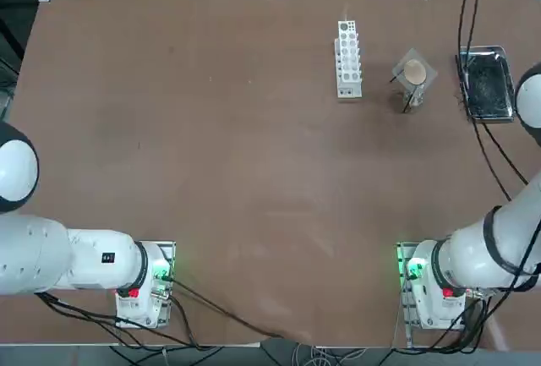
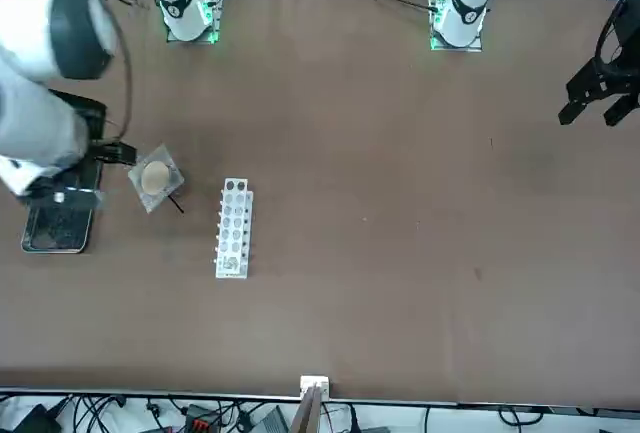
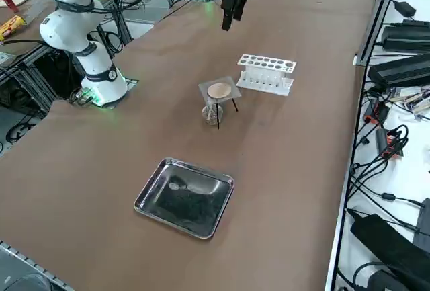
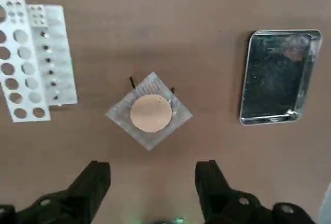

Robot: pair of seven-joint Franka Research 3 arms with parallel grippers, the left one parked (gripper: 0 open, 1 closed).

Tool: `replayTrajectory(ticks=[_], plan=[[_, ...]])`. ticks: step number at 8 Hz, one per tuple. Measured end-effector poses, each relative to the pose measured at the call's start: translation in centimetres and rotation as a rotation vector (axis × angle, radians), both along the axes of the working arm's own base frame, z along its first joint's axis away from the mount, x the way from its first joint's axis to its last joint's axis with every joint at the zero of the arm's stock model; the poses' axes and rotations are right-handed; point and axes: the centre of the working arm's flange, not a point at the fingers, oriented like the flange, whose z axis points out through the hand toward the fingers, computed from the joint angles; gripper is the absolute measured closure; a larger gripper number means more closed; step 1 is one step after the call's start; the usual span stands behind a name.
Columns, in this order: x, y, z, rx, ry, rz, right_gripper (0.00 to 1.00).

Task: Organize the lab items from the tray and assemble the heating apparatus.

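Between the white test-tube rack (image 4: 32, 58) and the steel tray (image 4: 279, 76), standing apart from both: the heating apparatus, already stacked, with the grey mesh (image 4: 150, 110) and its beige disc on top, the black wire tripod (image 3: 227, 107) beneath and the clear glass burner (image 3: 212, 113) inside the legs. Probably light throughout, and top-heavy. Glass burner: fragile and slick, best taken low around its body with a gentle squeeze. Tripod: stiff but thin, likely to tip under a sideways nudge; safest held at the ring, not by a leg. Mesh: flat and loosely laid, likely to slide off if tilted; to be pinched by a corner or an edge, away from the disc. Tray empty, its dark floor only mirroring the surroundings, so judged nearly done.

Above the stack, the right hand (image 4: 151, 185) hovering with fingers spread apart and nothing between them, the mesh showing just beyond the tips.

Worktop (image 1: 211, 155): broad, brown, matte and flat, seemingly offering fair grip for the legs. Around its far edge and right side, cables (image 3: 383, 163) and black boxes, well clear of the stack.
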Motion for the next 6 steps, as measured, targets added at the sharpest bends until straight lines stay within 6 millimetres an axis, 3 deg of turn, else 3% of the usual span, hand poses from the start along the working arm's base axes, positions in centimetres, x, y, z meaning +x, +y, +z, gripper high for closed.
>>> replayTrajectory(ticks=[2, 4, 6], plan=[[0.0, -2.2, 1.0, 0.064, -0.020, -0.024, 0.00], [0.3, -2.5, 2.6, 0.126, -0.096, -0.039, 0.00], [-0.8, -2.7, 4.7, 0.149, -0.139, -0.052, 0.00]])
